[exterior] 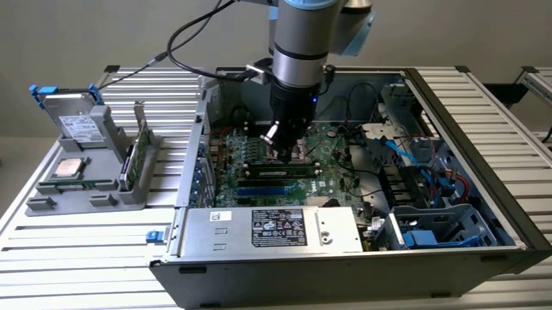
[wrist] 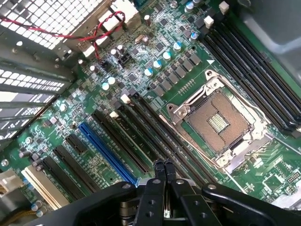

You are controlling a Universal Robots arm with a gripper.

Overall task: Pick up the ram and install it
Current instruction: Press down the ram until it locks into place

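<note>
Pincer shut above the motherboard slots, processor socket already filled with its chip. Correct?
Not quite. The wrist view shows the processor socket open and empty. The pincer is shut above the motherboard slots, as stated.

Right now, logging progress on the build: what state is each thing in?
gripper: shut, down over the motherboard slots
ram: lying along a slot by the gripper
CPU socket: empty, frame down
PC case: side open
processor: resting on the grey holder
</note>
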